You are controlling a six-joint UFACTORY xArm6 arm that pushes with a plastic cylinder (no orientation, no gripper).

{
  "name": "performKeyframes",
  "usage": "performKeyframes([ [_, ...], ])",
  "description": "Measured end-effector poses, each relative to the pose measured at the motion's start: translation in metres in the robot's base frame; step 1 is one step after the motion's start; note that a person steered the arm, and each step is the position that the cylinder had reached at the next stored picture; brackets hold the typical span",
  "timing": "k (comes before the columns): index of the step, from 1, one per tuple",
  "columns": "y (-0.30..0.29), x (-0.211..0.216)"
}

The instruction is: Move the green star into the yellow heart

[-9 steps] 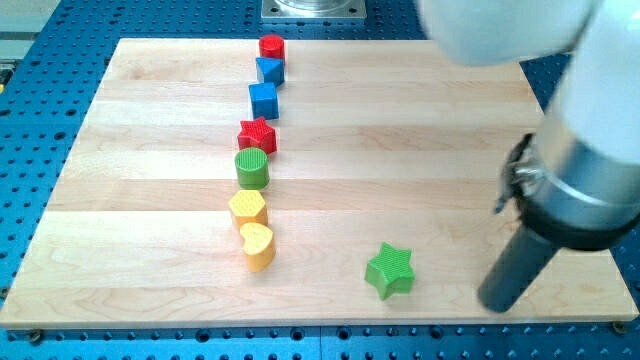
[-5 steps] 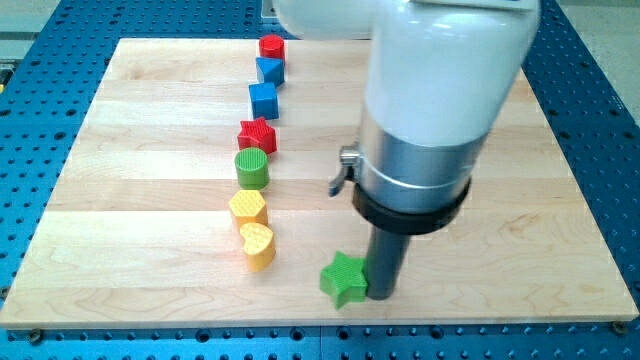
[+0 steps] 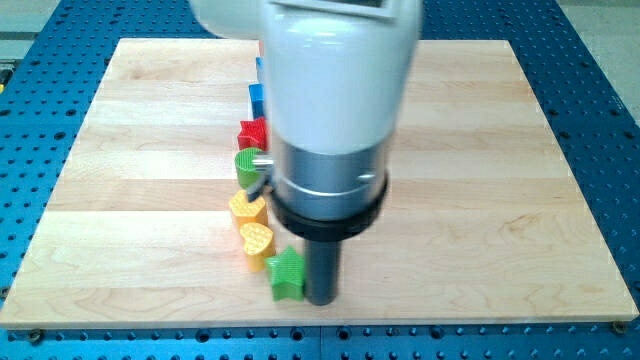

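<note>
The green star (image 3: 286,276) lies near the board's bottom edge, touching the lower right side of the yellow heart (image 3: 256,243). My tip (image 3: 321,298) stands right against the star's right side, at the view's bottom centre. The arm's wide white and grey body hangs over the middle of the board and hides part of the block column behind it.
A column of blocks runs up from the heart: a yellow hexagon (image 3: 244,208), a green cylinder (image 3: 246,166), a red star (image 3: 252,133) and a blue block (image 3: 256,97), the last three partly hidden by the arm. The wooden board (image 3: 150,200) ends just below the star.
My tip swept left along the board's bottom, pushing the green star left until it met the yellow heart. The arm now covers the top blocks of the column.
</note>
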State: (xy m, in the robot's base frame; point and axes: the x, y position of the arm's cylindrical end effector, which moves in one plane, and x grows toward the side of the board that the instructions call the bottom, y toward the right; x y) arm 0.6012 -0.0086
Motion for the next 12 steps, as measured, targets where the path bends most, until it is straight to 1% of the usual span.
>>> performKeyframes([
  [1, -0.043, 0.005],
  [2, -0.069, 0.018],
  [5, -0.071, 0.009],
  [7, -0.050, -0.005],
  [8, -0.036, 0.000],
  [9, -0.063, 0.017],
  [10, -0.152, 0.017],
  [11, -0.211, 0.009],
  [12, -0.179, -0.010],
])
